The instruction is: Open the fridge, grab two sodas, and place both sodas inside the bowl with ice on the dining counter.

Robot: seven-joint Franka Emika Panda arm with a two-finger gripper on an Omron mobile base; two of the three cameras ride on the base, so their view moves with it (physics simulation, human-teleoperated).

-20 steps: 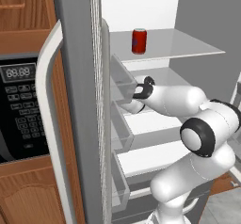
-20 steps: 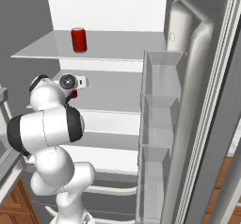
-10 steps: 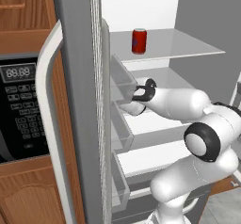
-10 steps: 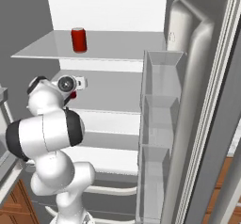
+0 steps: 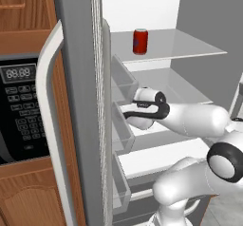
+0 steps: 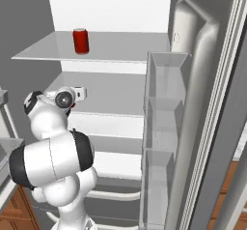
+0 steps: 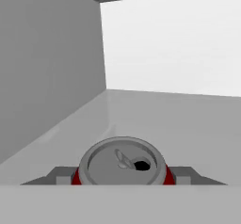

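Gripping a soda can (image 7: 122,164), end effector (image 7: 122,175) faces bare shelf (image 7: 188,119).

Arm drawn back, elbow lower, wrist nearer door bins

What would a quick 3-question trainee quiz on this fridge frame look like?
1. True or false: both doors of the fridge stand open.
2. The soda on the upper shelf is: A upright, B tipped over, C in a door bin.
3. Fill in: the claw is closed around a ____.
Key: 1 true; 2 A; 3 second soda, seen from its silver top in the hand view.
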